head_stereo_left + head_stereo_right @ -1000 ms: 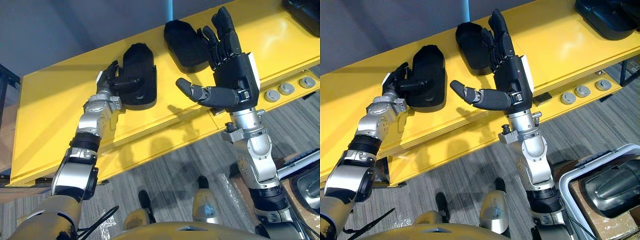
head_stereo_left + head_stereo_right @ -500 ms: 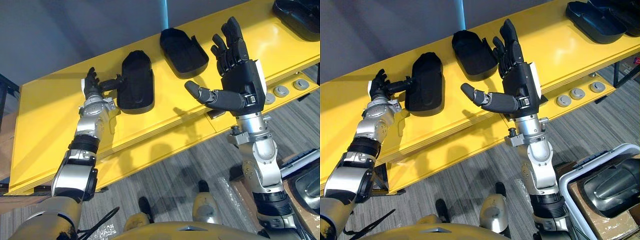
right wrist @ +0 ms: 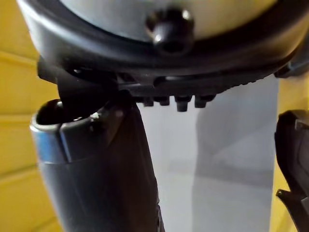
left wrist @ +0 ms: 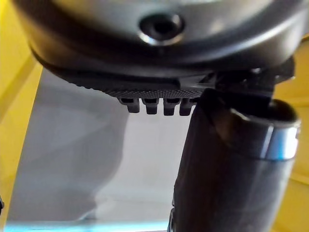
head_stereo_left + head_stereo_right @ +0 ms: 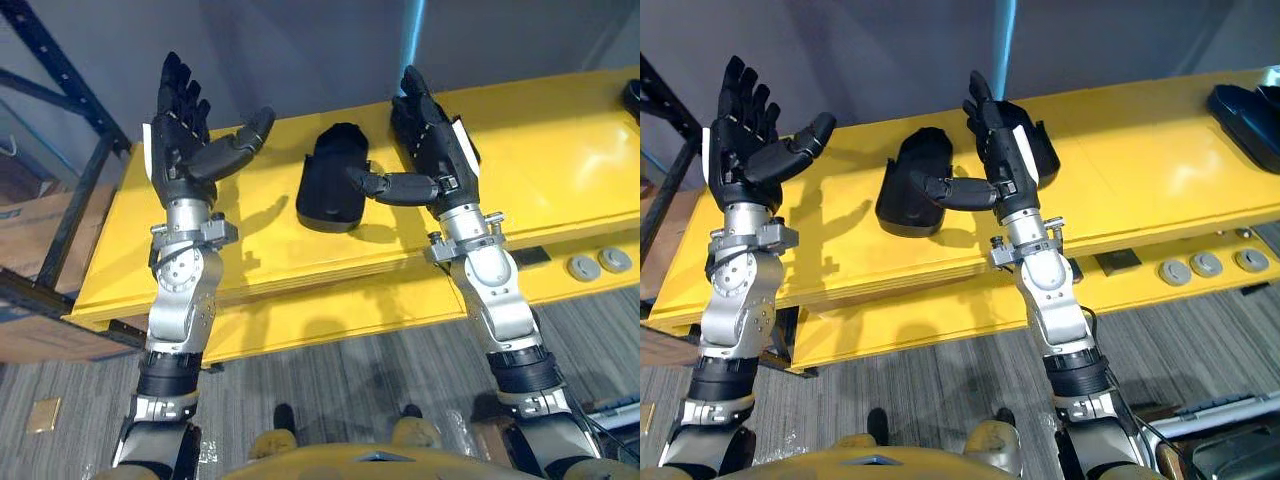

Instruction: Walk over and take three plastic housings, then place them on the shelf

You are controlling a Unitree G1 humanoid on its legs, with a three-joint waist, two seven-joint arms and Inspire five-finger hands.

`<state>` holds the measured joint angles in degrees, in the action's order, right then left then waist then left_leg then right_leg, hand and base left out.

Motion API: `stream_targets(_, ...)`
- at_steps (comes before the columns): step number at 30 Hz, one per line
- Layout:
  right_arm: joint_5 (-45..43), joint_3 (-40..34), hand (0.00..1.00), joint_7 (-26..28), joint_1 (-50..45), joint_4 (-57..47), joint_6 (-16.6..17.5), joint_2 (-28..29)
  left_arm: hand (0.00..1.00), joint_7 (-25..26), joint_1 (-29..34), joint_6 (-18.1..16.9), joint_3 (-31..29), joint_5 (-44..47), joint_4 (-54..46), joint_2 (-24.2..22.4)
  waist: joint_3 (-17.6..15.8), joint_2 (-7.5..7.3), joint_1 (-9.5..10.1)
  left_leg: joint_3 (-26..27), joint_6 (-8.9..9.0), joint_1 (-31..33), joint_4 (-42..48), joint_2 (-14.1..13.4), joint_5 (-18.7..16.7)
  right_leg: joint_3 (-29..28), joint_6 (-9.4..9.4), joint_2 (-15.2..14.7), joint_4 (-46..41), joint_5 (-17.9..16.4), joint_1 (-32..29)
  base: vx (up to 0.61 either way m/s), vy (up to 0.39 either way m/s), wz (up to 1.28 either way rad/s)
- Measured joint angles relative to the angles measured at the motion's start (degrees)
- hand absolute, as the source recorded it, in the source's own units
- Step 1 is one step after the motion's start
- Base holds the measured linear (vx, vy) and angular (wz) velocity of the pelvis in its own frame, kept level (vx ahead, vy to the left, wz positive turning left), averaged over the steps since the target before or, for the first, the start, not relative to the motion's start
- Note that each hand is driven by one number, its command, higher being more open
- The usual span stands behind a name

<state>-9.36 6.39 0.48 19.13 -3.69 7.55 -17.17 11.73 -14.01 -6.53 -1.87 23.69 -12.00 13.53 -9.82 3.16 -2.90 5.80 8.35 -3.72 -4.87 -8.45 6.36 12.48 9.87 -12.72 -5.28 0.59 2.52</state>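
Both hands are raised above the yellow bench (image 5: 560, 170) with nothing in them. The left hand (image 5: 185, 140) stands palm-inward, its fingers (image 5: 175, 85) straight and spread and its thumb angled out; past those fingertips the left wrist view shows grey wall and no part. The right hand (image 5: 435, 150) is likewise flat and open. Its thumb reaches sideways towards a black plastic housing (image 5: 335, 185) that lies on the bench just beside the thumb tip, though whether the two touch cannot be told. A second housing (image 5: 1045, 150) lies just behind the right hand's fingers, partly hidden by them, and a third housing (image 5: 1250, 105) rests well apart on the side away from the thumb. The housings lie flat and spaced out, which leaves room for fingers to come in round each one. I judge the open, lifted pose to be a clearance posture, keeping the fingers off the parts. Whether this bench is the pick-up place or the shelf of the task cannot be settled from here.
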Motion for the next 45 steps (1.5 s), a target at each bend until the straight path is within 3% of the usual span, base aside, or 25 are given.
stream_targets(2, 0.21, -0.05, 1.0, -2.26, 0.01, 1.66, -0.72, 1.17, 1.0, -2.91, 2.87, -1.03, 0.71, 0.23, -2.27, -0.19, 0.56, -0.69, 0.62, -0.64, 0.01, 0.48, 0.01, -0.01, 0.23, 0.79, -0.16, 0.06, 0.5, 0.26, 0.23, -0.01, -0.001, 0.17)
stream_targets(8, 4.34, -0.16, 1.0, -8.31, -0.04, 4.1, -4.06, 2.25, 1.0, -10.15, 8.43, -3.57, 1.16, 1.79, -4.05, -0.79, 0.82, -0.97, 1.49, -1.72, 0.04, 0.47, -0.19, 0.0, 0.55, 1.91, -0.19, 0.05, 0.6, 0.25, 1.11, -0.02, -0.004, 0.09)
stream_targets(15, 6.75, -0.81, 1.0, -11.13, -0.02, 7.18, -7.27, 2.27, 1.0, -17.49, 10.16, -4.89, 1.64, 5.2, -4.39, -1.92, 0.89, -1.04, 2.14, -3.18, 0.15, 1.24, -0.21, -0.17, 1.04, 3.09, -0.37, 0.26, 0.95, 0.3, 1.53, -0.03, -0.007, 0.1)
stream_targets(21, 6.71, -0.79, 1.0, -11.07, 0.49, 10.92, -10.72, 2.47, 1.0, -18.95, 11.61, -5.72, 1.69, 5.43, -4.56, -1.93, 0.97, -1.14, 2.94, -3.3, 0.15, 1.44, -0.21, -0.16, 1.08, 3.21, -0.38, 0.32, 1.46, 0.67, 1.62, 0.0, 0.0, 0.0)
stream_targets(28, 6.67, -0.78, 1.0, -10.26, 2.73, 12.74, -11.32, 2.47, 1.0, -19.58, 12.79, -5.71, 3.95, 5.42, -4.8, -2.06, 0.98, -1.15, 3.34, -3.86, 0.19, 1.8, -0.2, -0.16, 1.38, 3.83, -0.39, 0.33, 1.41, 0.67, 1.63, -0.01, -0.003, 0.03)
stream_targets(45, 6.67, -0.05, 1.0, -5.04, 9.47, 21.33, -16.34, 2.38, 1.0, -19.86, 12.82, -5.7, 4.48, 5.41, -4.8, -2.34, 0.7, -1.62, 4.38, -4.8, 0.14, 2.59, -0.21, -0.15, 1.95, 4.89, -0.45, 0.35, 1.3, 0.65, 1.52, -0.01, -0.002, 0.02)
